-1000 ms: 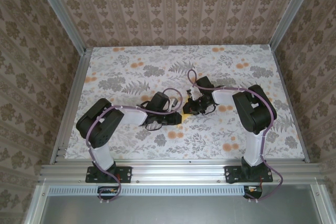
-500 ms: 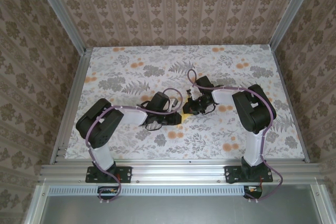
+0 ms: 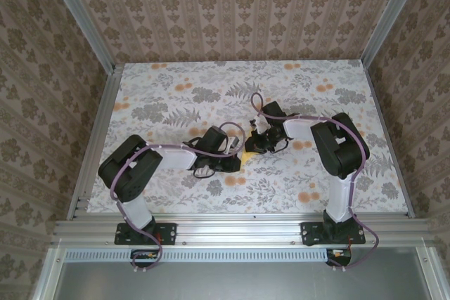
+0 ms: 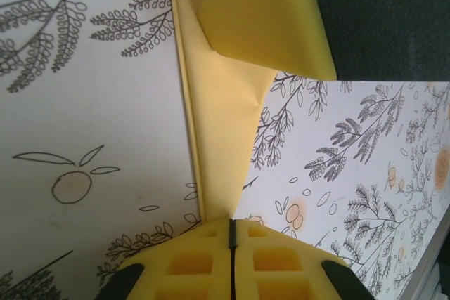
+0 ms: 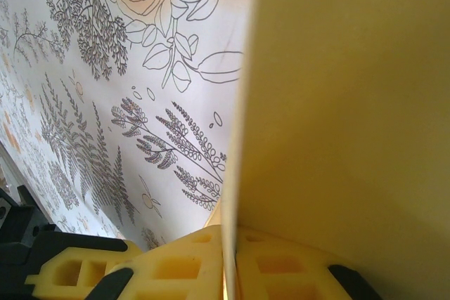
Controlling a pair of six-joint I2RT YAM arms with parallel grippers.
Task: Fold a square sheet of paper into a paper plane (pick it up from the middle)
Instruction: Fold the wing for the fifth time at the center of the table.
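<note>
The jaws pinch a folded yellow paper (image 4: pixel 221 117), floral tabletop (image 4: pixel 91 124) behind it.

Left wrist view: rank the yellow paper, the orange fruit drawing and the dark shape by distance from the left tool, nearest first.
1. Yellow paper: pinched in the left tool, straight ahead.
2. Orange fruit drawing: flat print, to the left.
3. Dark shape: top right, beyond the paper.

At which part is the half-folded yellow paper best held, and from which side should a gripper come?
Hold the yellow paper at its long folded edge, coming edge-on with a pad on each face, as the left gripper and right gripper do, the left one shut on it, the right still partly open. There the layers lie flat together; the loose flap beyond stands open and would probably bend.
</note>
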